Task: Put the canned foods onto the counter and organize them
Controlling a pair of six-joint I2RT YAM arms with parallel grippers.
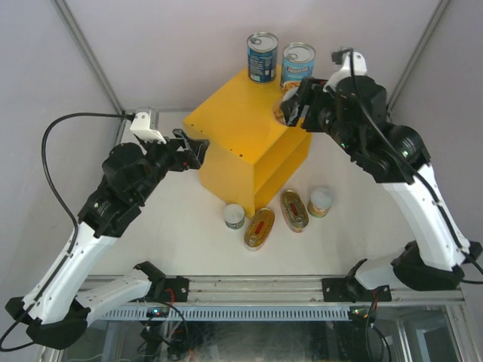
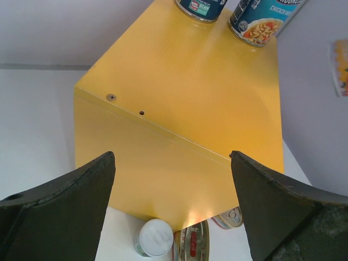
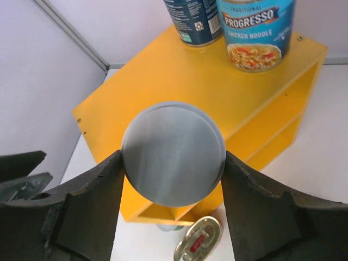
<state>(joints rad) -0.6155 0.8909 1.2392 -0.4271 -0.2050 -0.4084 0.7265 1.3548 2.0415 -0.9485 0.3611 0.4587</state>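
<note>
Left hand [image 2: 173, 157] dark, matte (arm [image 1: 68, 264] white, black-jointed).

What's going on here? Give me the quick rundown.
The right tool grips a small round can, holding it over the top of the yellow counter, near its right edge. Two tall blue cans already stand at the far end of that top. The left tool is open and empty beside the counter's left side. Two small cans and two oval tins sit on the table in front of the counter.
</note>
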